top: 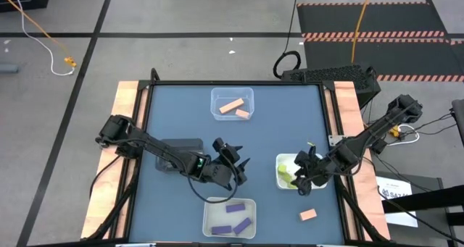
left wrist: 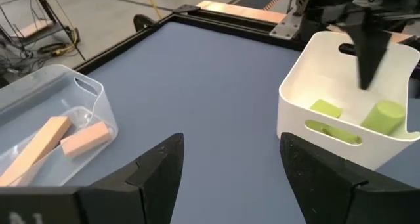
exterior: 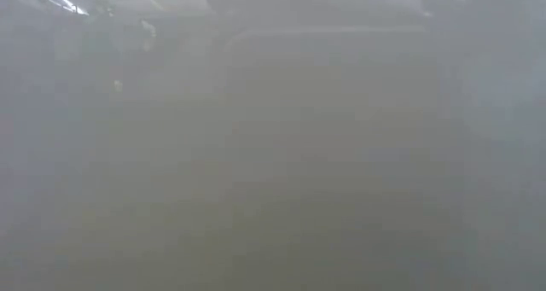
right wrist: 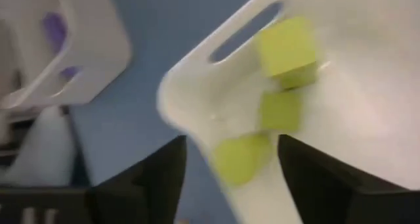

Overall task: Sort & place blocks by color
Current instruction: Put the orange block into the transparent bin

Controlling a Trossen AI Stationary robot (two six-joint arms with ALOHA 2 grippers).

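Yellow-green blocks [right wrist: 285, 50] lie in the white bin [top: 281, 176] directly under the right gripper [top: 305, 176], whose fingers stand parted and empty, apparently having just let one go. One orange block [top: 308, 214] lies loose beside it. The left gripper [top: 230, 162], open and empty, hovers beside the purple blocks' bin [top: 210, 224].

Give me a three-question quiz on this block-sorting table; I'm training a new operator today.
1. True or false: the clear bin holds purple blocks.
2. Which gripper hangs over the white bin: A left, B right?
3. What colour is the lone block lying on the mat?

Key: 1 false, it holds orange blocks; 2 B, the right gripper, jaws open; 3 orange.
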